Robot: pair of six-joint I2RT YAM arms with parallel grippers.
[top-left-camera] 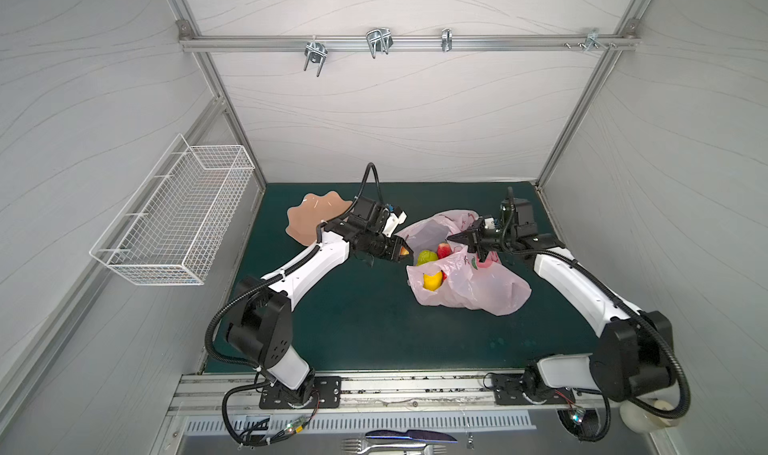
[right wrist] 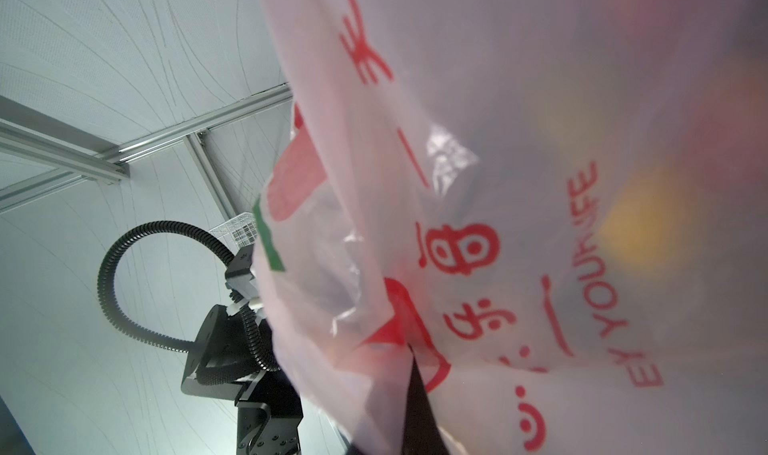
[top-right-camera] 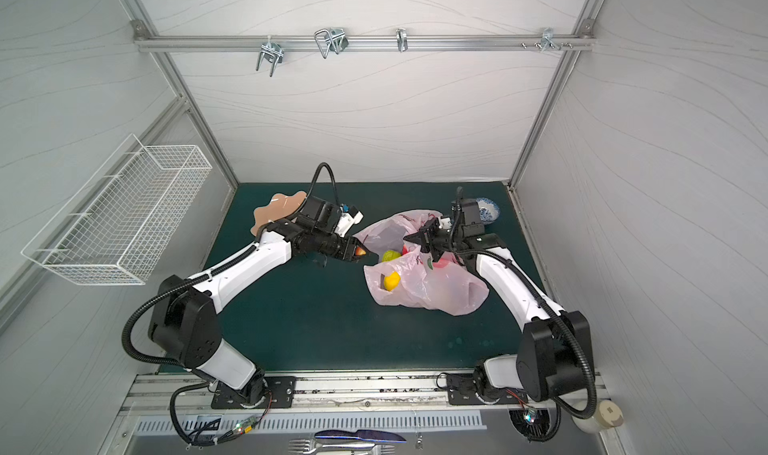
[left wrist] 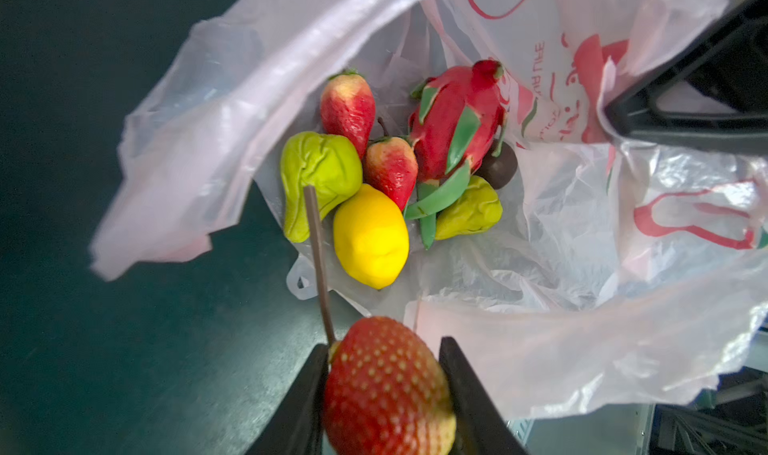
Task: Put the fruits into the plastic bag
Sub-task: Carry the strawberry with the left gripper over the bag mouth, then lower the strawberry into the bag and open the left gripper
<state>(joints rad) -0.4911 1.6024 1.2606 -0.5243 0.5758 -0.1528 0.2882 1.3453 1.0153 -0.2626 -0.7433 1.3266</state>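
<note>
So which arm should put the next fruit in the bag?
Left. The left tool holds a strawberry right at the open mouth of the plastic bag, where other fruits already lie. The right tool is shut on the bag's edge, holding it up.

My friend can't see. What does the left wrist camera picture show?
The left hand holds a red strawberry in front of the open pink plastic bag. Inside lie a lemon, green pears, a dragon fruit and more red fruits.
</note>
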